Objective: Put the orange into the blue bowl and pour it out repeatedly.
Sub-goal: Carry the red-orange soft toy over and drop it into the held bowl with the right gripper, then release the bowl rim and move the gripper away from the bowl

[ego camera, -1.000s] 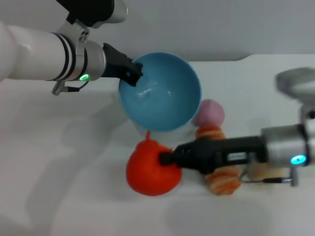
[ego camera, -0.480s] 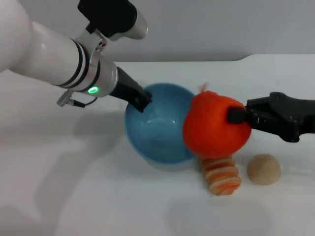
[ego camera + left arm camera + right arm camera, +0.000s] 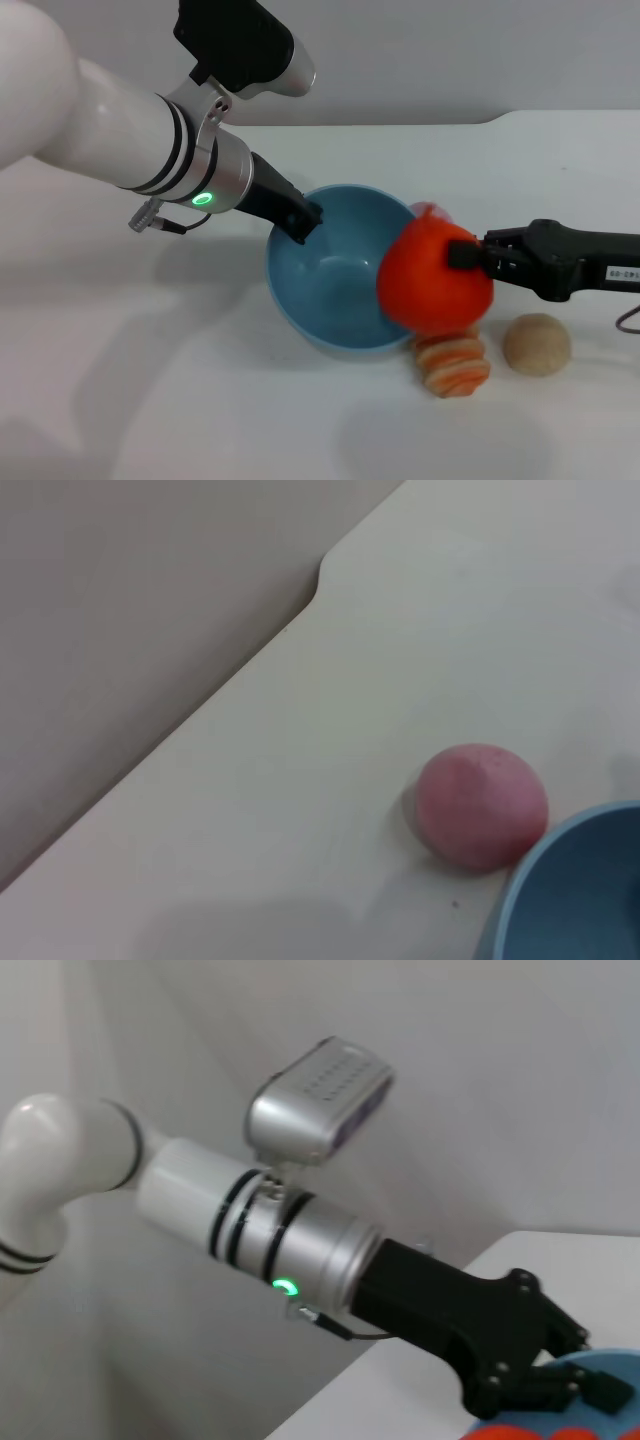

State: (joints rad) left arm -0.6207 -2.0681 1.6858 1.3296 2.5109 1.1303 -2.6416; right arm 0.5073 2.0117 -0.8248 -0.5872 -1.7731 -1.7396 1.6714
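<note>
Red-orange, the orange (image 3: 432, 272) hangs in the right gripper (image 3: 462, 256) fingers over the blue bowl (image 3: 335, 290) rim, which the left gripper (image 3: 305, 220) pinches. Loading step; next, carry inward and release.

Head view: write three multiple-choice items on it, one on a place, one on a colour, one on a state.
1. Where is the orange?
A. lying in the bowl
B. held over the blue bowl's rim
C. on the table

2. What colour is the ball beside the striped roll?
A. tan
B. green
C. black

3. What is the left end effector doing?
A. hanging free
B. holding the roll
C. gripping the bowl's rim

Answers: B, the right end effector holds it there; A, the ball is tan; C, it clamps the rim.
</note>
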